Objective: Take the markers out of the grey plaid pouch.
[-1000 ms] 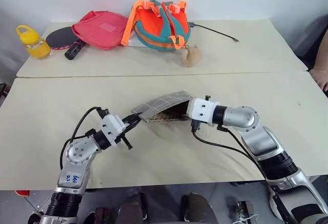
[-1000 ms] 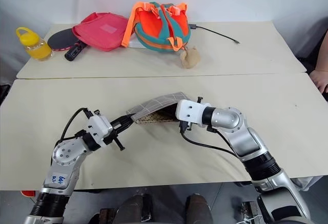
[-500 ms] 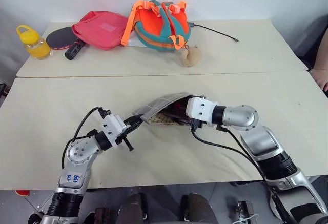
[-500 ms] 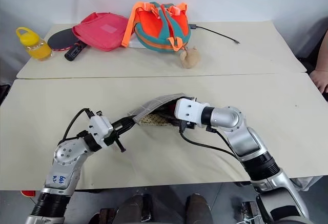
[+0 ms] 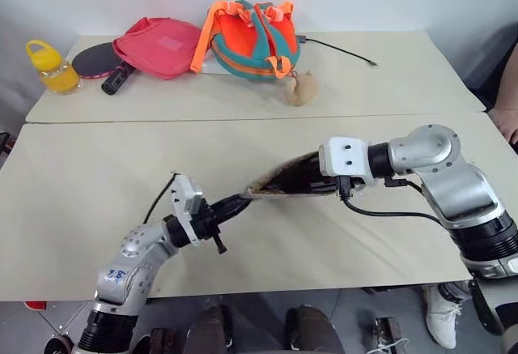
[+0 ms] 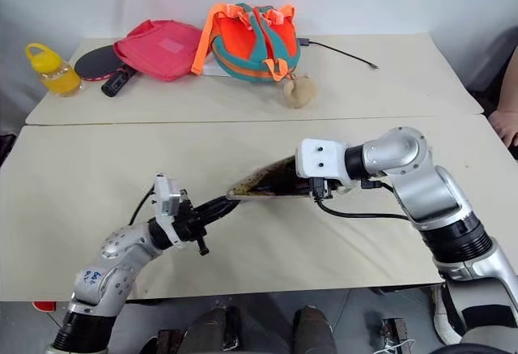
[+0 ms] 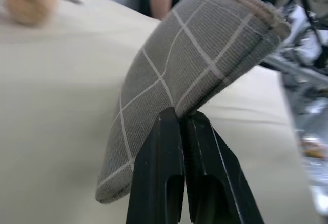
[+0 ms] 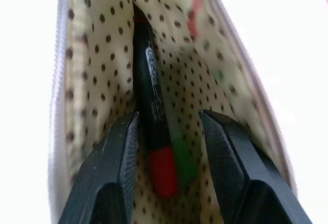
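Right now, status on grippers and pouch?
Left gripper shut on pouch end. Right gripper open inside pouch mouth, fingers astride the markers. Markers not gripped. Nothing blocking.

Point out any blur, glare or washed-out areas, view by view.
Left wrist view: the grey plaid pouch is sharp near the fingers, while the far table end is blurred. Right wrist view: the surroundings outside the pouch are blown out white; the markers look soft. Eye views: evenly lit.
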